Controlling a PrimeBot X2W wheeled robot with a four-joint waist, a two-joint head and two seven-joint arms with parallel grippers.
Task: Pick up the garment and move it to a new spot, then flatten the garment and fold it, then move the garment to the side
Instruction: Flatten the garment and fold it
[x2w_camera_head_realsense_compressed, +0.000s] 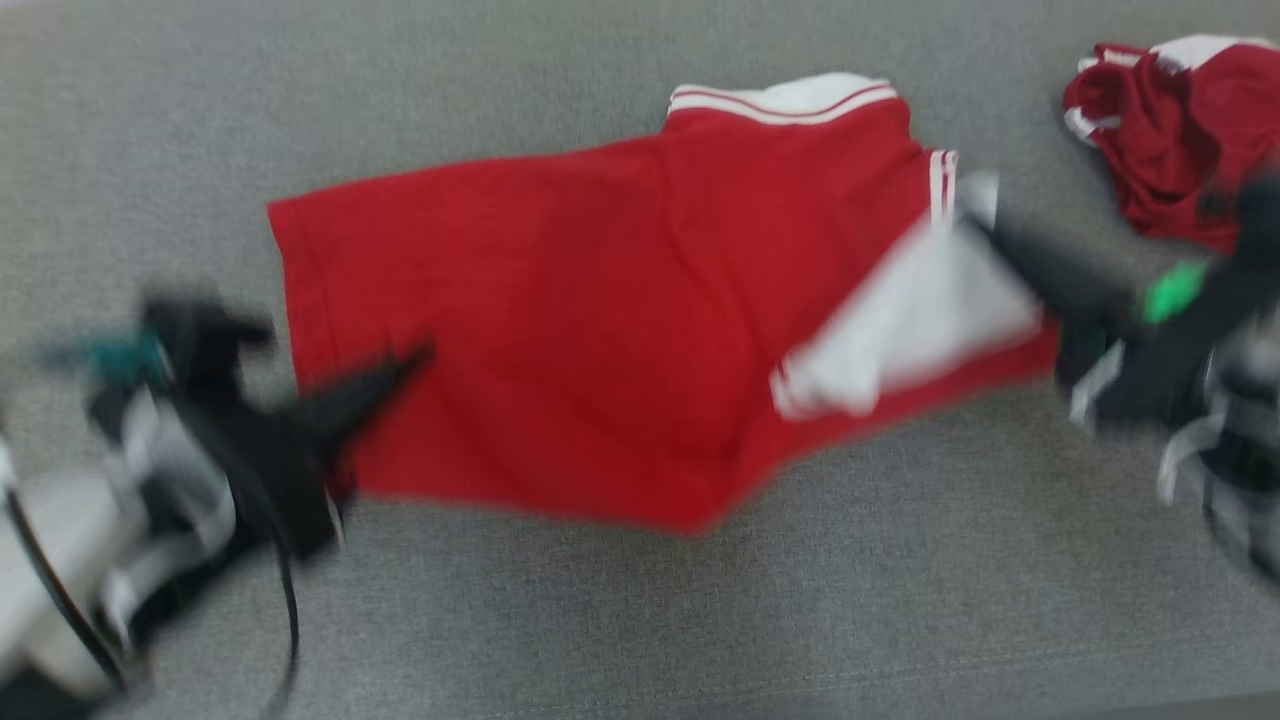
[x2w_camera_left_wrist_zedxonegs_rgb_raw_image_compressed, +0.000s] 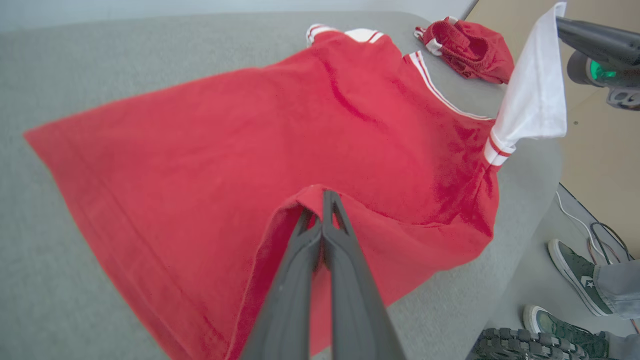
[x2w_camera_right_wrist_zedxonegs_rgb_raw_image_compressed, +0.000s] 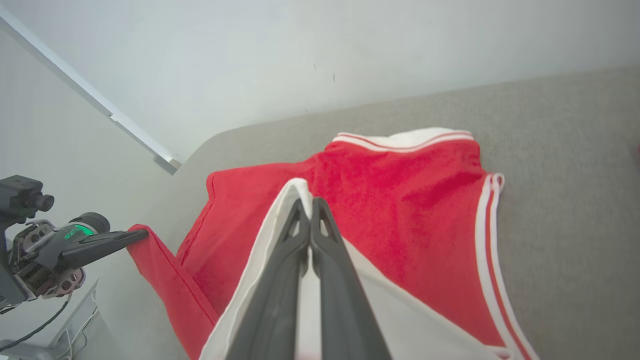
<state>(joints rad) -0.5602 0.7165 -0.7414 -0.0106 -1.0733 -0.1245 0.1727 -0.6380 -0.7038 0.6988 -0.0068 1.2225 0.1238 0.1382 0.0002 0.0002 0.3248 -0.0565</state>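
Right now the red garment (x2w_camera_head_realsense_compressed: 600, 330) lies spread across the middle of the grey padded surface (x2w_camera_head_realsense_compressed: 640, 620). Its white striped collar (x2w_camera_head_realsense_compressed: 790, 100) is toward the far side and its hem toward the left. The left gripper (x2w_camera_left_wrist_zedxonegs_rgb_raw_image_compressed: 322, 200) has its two dark fingers pressed together on a fold of red cloth at the garment's near left edge, and the fabric there rises off the surface in a small peak. The right gripper (x2w_camera_right_wrist_zedxonegs_rgb_raw_image_compressed: 307, 202) is likewise closed, pinching the white sleeve (x2w_camera_left_wrist_zedxonegs_rgb_raw_image_compressed: 532, 90) at the garment's right side. The sleeve hangs from the fingers, lifted clear of the surface, with a striped band at its lower end. Between the two grips, most of the red body rests flat on the grey surface. A second red garment (x2w_camera_head_realsense_compressed: 1170, 140) sits crumpled at the far right, apart from the first. A person's dark green shoes (x2w_camera_left_wrist_zedxonegs_rgb_raw_image_compressed: 575, 272) stand on the floor past the surface's edge. Both arms are blurred in the head view.
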